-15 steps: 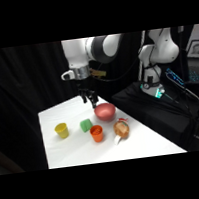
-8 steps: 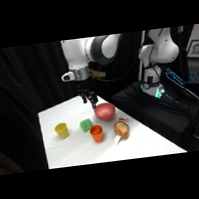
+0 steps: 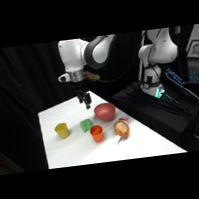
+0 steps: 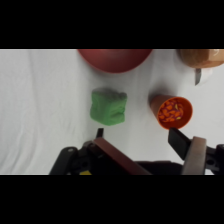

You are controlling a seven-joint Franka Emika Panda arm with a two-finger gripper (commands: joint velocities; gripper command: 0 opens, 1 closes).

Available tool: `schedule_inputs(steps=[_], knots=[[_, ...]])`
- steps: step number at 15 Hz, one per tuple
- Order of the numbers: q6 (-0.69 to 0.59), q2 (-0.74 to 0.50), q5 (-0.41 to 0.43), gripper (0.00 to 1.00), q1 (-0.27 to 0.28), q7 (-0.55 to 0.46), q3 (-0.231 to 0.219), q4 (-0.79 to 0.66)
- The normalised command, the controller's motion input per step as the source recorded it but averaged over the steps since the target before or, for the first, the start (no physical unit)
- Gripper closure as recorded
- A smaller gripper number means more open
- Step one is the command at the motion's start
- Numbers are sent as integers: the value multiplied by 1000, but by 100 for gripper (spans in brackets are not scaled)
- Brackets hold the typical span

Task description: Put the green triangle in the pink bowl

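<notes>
The green triangle (image 3: 86,125) (image 4: 108,105) rests on the white table (image 3: 68,149), a small bright green blocky piece. The pink bowl (image 3: 105,111) (image 4: 115,58) stands just right of it in the side view and beyond it at the top edge of the wrist view. My gripper (image 3: 87,102) (image 4: 145,142) hangs above the table behind the green piece, open, nothing between its fingers. In the wrist view the two fingers (image 4: 192,154) rise from the bottom edge just short of the green piece.
An orange cup (image 3: 96,133) (image 4: 171,111) stands right beside the green piece. A yellow cup (image 3: 62,130) sits to the left. A brown onion-like object (image 3: 121,129) (image 4: 200,57) lies right of the orange cup, with a metal piece next to it.
The gripper has come slightly lower and nearer the green piece. The objects on the table have not moved.
</notes>
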Motion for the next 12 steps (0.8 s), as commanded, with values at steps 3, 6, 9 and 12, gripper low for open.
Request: schedule_inputs(steps=[3,6,9,12], knots=[[218,292,181,0,-83,-138,-1,227],[200,352,145,0,-92,-120,11,262],[176,320,74,0,-82,-87,19,254],[170,255,9,0,-52,-49,24,230]])
